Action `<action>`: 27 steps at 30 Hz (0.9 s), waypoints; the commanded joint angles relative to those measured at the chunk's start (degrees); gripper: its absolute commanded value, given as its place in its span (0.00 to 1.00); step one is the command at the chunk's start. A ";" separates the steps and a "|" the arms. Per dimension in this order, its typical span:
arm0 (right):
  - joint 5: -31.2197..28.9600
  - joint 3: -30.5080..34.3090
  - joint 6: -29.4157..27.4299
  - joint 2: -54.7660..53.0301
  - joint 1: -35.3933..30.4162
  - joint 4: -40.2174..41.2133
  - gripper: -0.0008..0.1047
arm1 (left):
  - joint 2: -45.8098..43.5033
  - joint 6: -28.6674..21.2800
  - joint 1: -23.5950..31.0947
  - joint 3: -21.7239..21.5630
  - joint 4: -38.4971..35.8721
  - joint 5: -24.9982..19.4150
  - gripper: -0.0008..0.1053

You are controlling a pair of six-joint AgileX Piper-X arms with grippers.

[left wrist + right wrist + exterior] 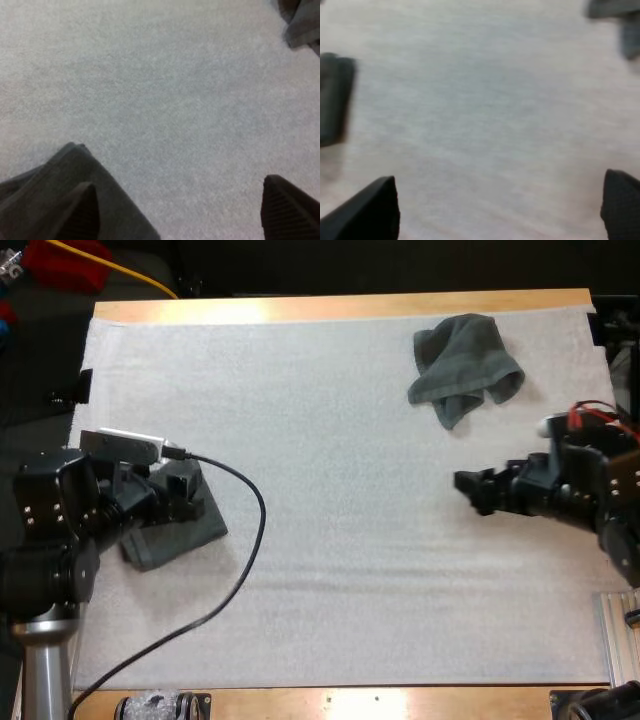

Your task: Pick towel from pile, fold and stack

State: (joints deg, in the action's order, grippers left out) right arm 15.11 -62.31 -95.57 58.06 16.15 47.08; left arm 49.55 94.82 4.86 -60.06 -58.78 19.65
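The crumpled towel [465, 365], dark grey-green, lay on the far right part of the white mat [330, 490], close to the mat's far edge, with one loose corner hanging toward the near side. In the left wrist view a small part of this towel [302, 22] was seen far off across the bare mat.

A second towel, the folded towel [175, 535], lay flat near the left edge of the mat, well apart from the crumpled one. Its near corner pointed toward the front of the wooden table [330, 308].

The left gripper [190, 495] was high over the far part of the folded towel. In the left wrist view the left gripper [182, 215] had its two fingers spread wide. One finger [80, 215] was above the towel's cloth [75, 185]; it did not touch the cloth. The other finger was over bare mat, away from the towel's edge.

The right gripper [465, 483] was above the right part of the mat, on the near side of the crumpled towel and apart from it, pointing toward the middle of the mat. In the right wrist view the right gripper [495, 210] also had its fingers [370, 212] spread apart, with bare mat between them and no cloth held.
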 commanded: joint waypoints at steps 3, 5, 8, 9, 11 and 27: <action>-3.93 -0.26 -4.37 -2.00 -3.83 2.61 0.76 | -0.81 -0.70 -2.28 -0.27 -0.09 0.29 0.62; -6.87 -0.26 -6.92 -3.28 -5.35 3.59 0.76 | -0.89 -1.18 -3.14 -0.27 -0.09 0.29 0.62; -12.70 -0.26 -10.98 -5.71 -7.01 5.02 0.76 | -0.88 -1.37 -4.37 -0.27 -0.09 0.29 0.62; -14.91 -0.26 -12.39 -6.76 -7.23 5.46 0.76 | -0.88 -1.94 -4.62 -0.27 -0.09 0.29 0.62; -17.12 -0.26 -13.94 -8.19 -7.29 5.87 0.76 | -1.41 -3.45 -4.68 -0.42 -0.51 -0.03 0.62; -17.40 -0.26 -12.54 -20.01 -7.29 12.50 0.76 | -16.26 -5.18 -4.67 -0.56 -2.25 -8.44 0.62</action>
State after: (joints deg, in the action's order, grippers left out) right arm -2.63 -62.31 -108.14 38.68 9.12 59.03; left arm 33.74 89.70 0.50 -60.31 -60.60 11.83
